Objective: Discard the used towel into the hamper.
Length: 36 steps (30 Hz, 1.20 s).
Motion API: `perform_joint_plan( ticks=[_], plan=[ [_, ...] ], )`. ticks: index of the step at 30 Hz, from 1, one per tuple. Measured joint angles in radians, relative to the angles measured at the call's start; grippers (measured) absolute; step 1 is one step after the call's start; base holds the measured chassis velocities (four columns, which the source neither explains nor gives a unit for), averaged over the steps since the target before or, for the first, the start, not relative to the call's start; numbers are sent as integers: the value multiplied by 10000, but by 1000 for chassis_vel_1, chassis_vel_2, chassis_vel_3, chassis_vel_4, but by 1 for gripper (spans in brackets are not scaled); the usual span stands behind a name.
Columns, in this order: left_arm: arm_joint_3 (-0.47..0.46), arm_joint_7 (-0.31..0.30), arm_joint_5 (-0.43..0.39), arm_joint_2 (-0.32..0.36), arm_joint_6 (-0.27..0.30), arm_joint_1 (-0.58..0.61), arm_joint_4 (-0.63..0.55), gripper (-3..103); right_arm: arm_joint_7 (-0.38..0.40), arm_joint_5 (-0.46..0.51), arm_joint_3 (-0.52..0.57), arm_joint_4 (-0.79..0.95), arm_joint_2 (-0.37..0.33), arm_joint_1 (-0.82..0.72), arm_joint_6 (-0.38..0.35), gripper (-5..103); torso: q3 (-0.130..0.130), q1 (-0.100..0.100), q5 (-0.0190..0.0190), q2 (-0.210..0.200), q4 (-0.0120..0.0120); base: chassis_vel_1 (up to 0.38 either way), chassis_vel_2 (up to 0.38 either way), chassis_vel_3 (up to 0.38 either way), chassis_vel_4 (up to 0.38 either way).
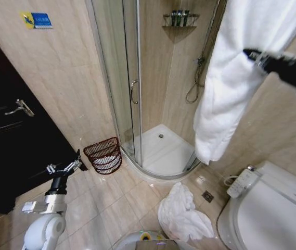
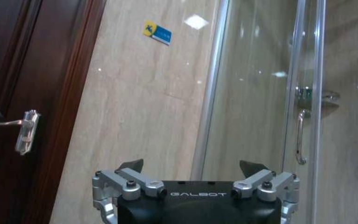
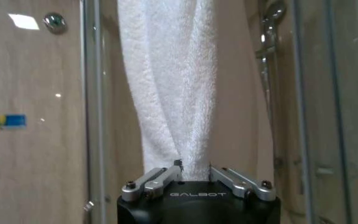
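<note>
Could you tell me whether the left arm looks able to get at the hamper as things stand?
Probably yes. The left pincer is open and holds nothing, and the hamper stands on the floor just beyond it with bare tiles between them. The right pincer grips the hanging towel.

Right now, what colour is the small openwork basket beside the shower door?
The hamper is reddish-brown, shown best in the head view.

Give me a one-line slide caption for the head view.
Right gripper pinches the hanging white towel by the shower; left gripper waits open near the hamper.
</note>
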Motion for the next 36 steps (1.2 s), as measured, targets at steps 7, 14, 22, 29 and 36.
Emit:
perform_joint_plan(
  ticks=[7,14,22,29,36],
  plan=[
    [24,0,110,-13,125,-30,-86,100,-1090,-2184,90,487,2178,-1351,100,7,0,0,4,0,-2,0,0,0,0],
    [199,-4,301,-35,204,-57,-155,100,-2794,-4376,-276,755,4568,-2593,262,7,-1,0,-2,1,5,0,0,0,0],
    [708,61,438,211,571,-734,-38,100,-4108,-6753,-1237,750,7303,-3338,333,7,0,0,6,0,-12,0,0,0,0],
    [620,62,417,265,565,-619,-7,100,-5093,-8560,-2151,617,8206,-3138,440,7,0,0,0,0,3,0,0,0,0],
    [698,75,522,177,566,-689,-3,100,-5301,-9123,-2699,410,8457,-2733,825,7,1,3,1,-1,-1,0,0,0,0]
  ],
)
